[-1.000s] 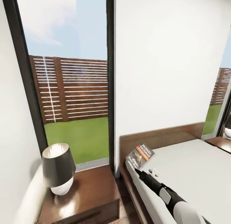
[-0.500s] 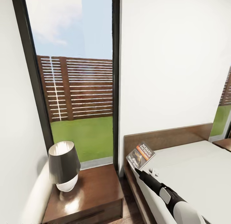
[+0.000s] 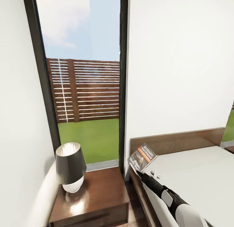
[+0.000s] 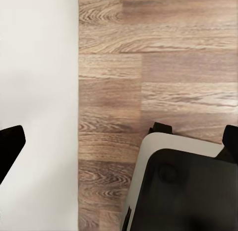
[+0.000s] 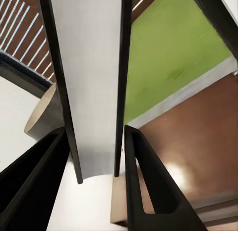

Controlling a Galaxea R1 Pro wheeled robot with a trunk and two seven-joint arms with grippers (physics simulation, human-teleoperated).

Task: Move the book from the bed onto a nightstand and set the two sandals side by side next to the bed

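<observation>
My right gripper [image 3: 139, 171] is shut on the book [image 3: 142, 157], a thin paperback with an orange band, held tilted above the left edge of the bed [image 3: 195, 175] near its dark headboard. In the right wrist view the book [image 5: 91, 67] stands edge-on between the two black fingers [image 5: 148, 191]. The nightstand [image 3: 97, 194] sits just left of the bed, below and left of the book; its brown top [image 5: 198, 137] is beyond the fingers. My left gripper [image 4: 119, 144] hangs open over the wood floor [image 4: 148, 67]. The sandals are out of view.
A black-shaded lamp [image 3: 70, 166] with a white base takes up the nightstand's left half; the right half is bare. A tall black-framed window [image 3: 87, 90] rises behind it, with white walls on both sides. The robot's base [image 4: 183, 186] is below the left gripper.
The whole view has swung left, so window, lamp, nightstand and headboard sit further right in the picture. The right arm and book keep their place in the picture, shifting slightly toward the nightstand.
</observation>
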